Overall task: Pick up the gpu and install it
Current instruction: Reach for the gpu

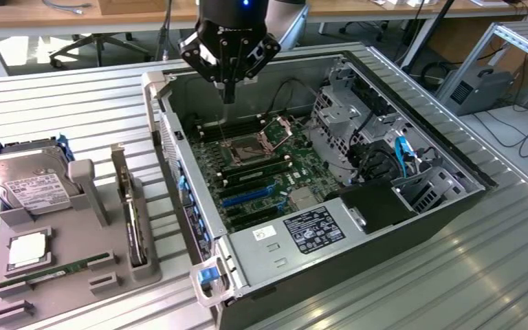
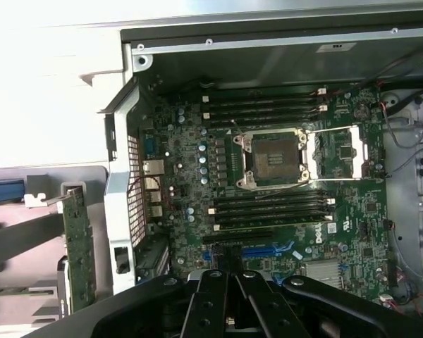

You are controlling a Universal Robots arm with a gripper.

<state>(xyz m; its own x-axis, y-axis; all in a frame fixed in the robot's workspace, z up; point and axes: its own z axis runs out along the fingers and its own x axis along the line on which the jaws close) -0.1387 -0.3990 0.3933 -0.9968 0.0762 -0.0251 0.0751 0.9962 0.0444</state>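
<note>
Slatted surface (image 1: 62, 103), open case (image 1: 337, 275). My claw (image 1: 230, 96), clenched and empty, hangs above it. In the exterior view the gpu (image 1: 133, 220) stands at eight o'clock, long axis twelve-to-six.

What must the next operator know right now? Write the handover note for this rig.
The tool: shut, holding nothing, hanging above the open computer case, over the motherboard.
The gpu: standing on edge in the grey holder outside the case, on the exterior view's left of it, untouched.
Done: nothing shows as done; the blue expansion slots are bare.
Left: the gpu is not yet picked up and not yet installed.
</note>
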